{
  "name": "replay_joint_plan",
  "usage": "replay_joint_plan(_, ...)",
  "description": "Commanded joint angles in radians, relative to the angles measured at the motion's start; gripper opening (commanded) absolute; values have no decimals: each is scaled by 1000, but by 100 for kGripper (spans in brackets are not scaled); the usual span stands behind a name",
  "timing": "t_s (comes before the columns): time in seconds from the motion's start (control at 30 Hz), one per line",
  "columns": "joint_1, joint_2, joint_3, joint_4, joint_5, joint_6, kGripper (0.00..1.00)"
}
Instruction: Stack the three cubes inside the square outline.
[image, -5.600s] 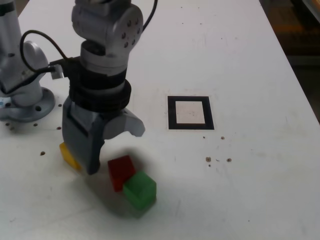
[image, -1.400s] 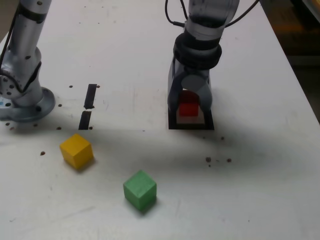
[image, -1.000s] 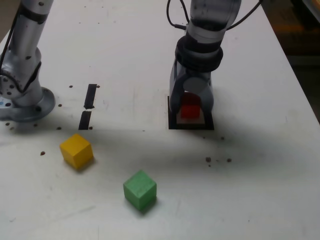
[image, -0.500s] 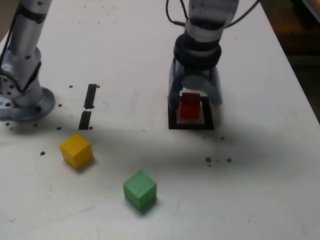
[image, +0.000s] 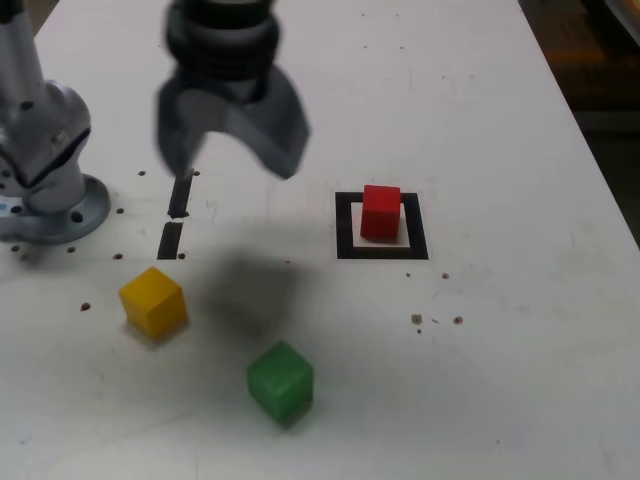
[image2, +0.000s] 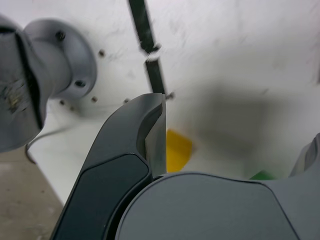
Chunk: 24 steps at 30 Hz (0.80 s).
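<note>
white table (image: 520, 330) lies under everything. now the gripper (image: 235, 150) has left the red cube (image: 381, 213), its jaws wide and empty, so the stack has its base inside the square outline (image: 418, 240). from this base, the yellow cube (image: 153, 302) sits toward eight o'clock, the green cube (image: 280, 382) toward seven.

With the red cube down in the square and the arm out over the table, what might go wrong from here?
The red cube sits inside the square outline with nothing gripping it, so a cube lowered off-centre could nudge it. The yellow cube and green cube are turned at angles, so the open hand might grip them on their corners.
</note>
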Motion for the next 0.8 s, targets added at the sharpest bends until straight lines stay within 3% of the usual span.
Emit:
replay_joint_plan(0.0,-43,-47,31,-3,-25,-4,100)
replay_joint_plan(0.1,-121,-79,91,-8,-46,-2,100)
replay_joint_plan(0.23,-214,-95,179,-29,-36,18,100)
replay_joint_plan(0.43,-353,-86,238,-170,-41,55,100)
replay_joint_plan(0.77,-479,-34,336,-329,-100,41,99)
